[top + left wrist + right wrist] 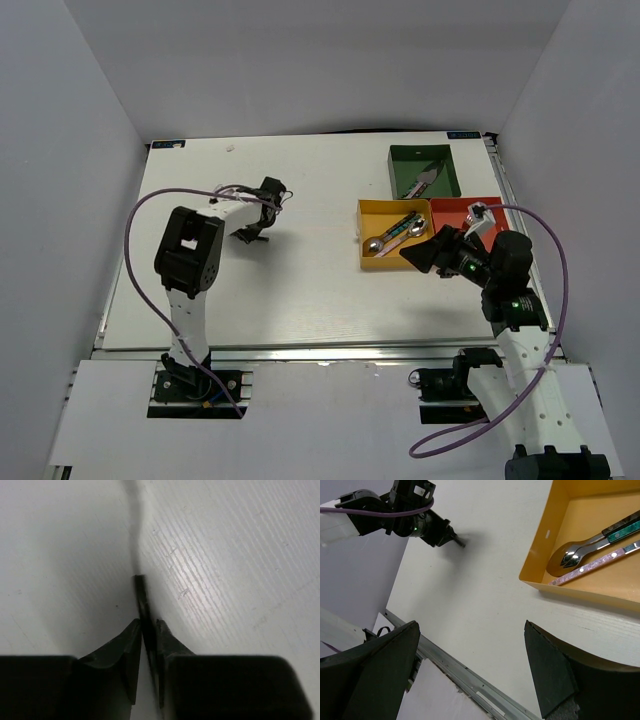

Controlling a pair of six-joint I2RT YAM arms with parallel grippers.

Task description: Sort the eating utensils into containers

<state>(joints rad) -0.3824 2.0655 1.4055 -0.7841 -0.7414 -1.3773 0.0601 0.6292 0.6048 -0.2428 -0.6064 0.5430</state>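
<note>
White table (300, 290) | black-handled utensil (141, 597) pinched between left pincer (148, 625) fingers

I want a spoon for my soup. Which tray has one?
The yellow tray, the leftmost one: a green-handled spoon lies in it. The green tray holds a knife, and the red tray shows no spoon where visible.

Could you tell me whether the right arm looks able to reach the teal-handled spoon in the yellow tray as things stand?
Probably yes: the right gripper hangs open just beside the yellow tray, and nothing lies between it and the teal-handled spoon.
</note>
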